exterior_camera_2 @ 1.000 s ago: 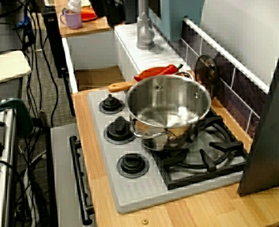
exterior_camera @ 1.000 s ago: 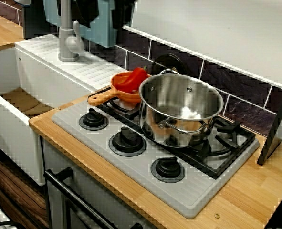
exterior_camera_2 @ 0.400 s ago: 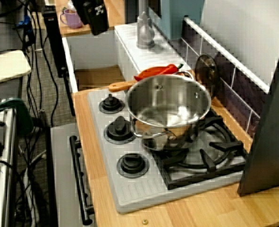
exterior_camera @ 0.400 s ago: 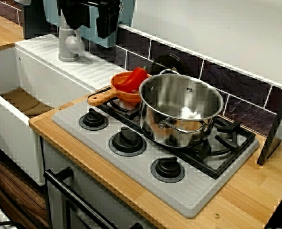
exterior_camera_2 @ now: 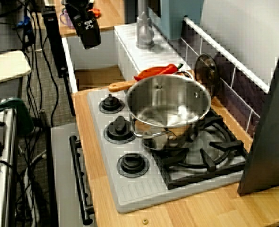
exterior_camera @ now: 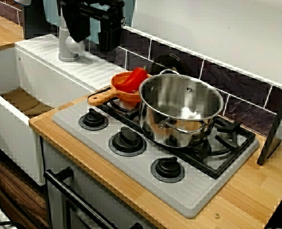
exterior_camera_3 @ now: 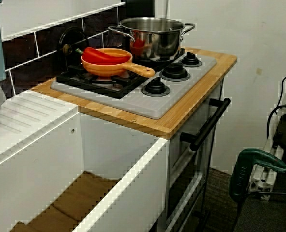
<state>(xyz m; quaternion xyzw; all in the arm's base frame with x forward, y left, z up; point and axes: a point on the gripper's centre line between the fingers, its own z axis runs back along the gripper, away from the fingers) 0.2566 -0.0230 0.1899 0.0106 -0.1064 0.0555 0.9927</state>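
Jaws stand apart with nothing between them, hanging high near the faucet (exterior_camera: 68, 45). From them I see the orange pan (exterior_camera: 124, 98) with the red pepper (exterior_camera: 136, 76) at 5 o'clock, on the stove (exterior_camera: 193, 198) just beside the steel pot (exterior_camera: 181, 112).

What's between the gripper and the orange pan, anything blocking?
Nothing visible does. The gripper hangs open up near the faucet, apart from the orange pan. The pan sits on the stove grate nearest the sink, with a red pepper in it. The steel pot stands on the pan's far side, not in between.
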